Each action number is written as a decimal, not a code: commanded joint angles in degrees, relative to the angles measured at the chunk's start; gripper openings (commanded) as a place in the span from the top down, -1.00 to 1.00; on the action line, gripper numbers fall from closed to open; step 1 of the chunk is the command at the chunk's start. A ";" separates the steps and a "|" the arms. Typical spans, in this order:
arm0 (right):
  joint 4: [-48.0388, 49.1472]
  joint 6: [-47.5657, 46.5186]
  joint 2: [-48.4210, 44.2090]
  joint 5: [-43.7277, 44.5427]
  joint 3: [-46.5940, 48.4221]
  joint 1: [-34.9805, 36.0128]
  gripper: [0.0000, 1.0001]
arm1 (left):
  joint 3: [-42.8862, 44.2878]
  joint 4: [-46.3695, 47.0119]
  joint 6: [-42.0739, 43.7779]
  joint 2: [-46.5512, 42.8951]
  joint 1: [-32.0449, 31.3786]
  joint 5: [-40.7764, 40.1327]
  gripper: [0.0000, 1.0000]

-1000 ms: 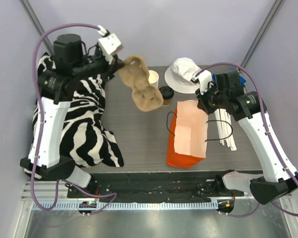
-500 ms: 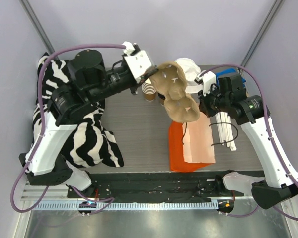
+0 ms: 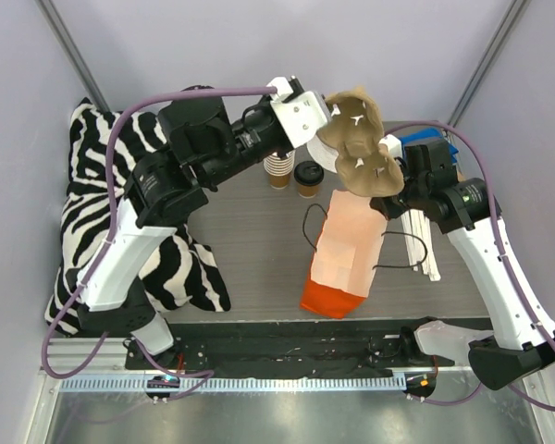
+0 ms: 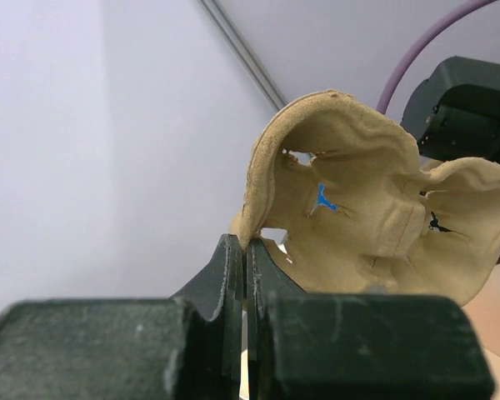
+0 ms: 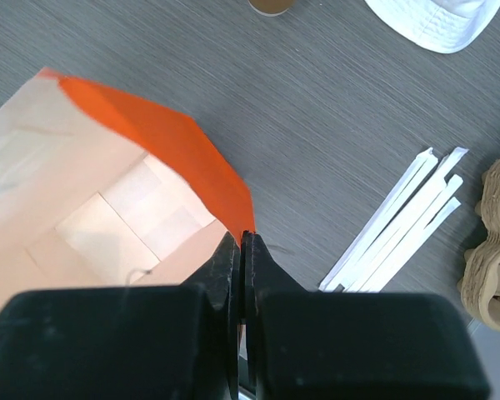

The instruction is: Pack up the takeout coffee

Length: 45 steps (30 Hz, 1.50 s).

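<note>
The takeout coffee [image 3: 307, 177], a small tan cup with a black lid, stands on the table behind the orange paper bag [image 3: 342, 250]. My left gripper [image 3: 322, 129] is shut on the rim of the brown pulp cup carrier [image 3: 358, 141] and holds it in the air above the bag's far end; the left wrist view shows the jaws [image 4: 246, 246] pinching the carrier's edge [image 4: 375, 225]. My right gripper [image 3: 381, 205] is shut on the bag's far right rim, seen in the right wrist view [image 5: 240, 237], with the bag's mouth [image 5: 108, 192] open.
A stack of lidless paper cups [image 3: 278, 168] stands left of the coffee. A white hat [image 5: 437, 21] lies at the back. White straws [image 3: 424, 236] lie right of the bag. A zebra cloth [image 3: 92, 185] covers the left side. Another pulp carrier [image 5: 492, 242] shows beyond the straws.
My left arm has swung the cup carrier right, from over the cups to above the bag's far end. The bag has shifted and stands more open in my right gripper.
</note>
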 commanded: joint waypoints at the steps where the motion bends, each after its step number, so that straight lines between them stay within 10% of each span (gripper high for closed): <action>1: 1.33 1.79 -0.49 1.09 1.69 -0.30 0.98 | -3.16 4.18 3.48 -2.86 -2.34 -0.74 1.00; 20: 1.16 6.02 -3.39 0.12 4.07 -0.30 0.98 | -38.76 11.91 18.95 -12.19 -17.90 -15.14 1.00; 45: 1.42 8.21 -8.14 -5.85 -0.68 -0.21 0.98 | -48.18 27.38 24.84 -14.47 -17.90 -21.57 1.00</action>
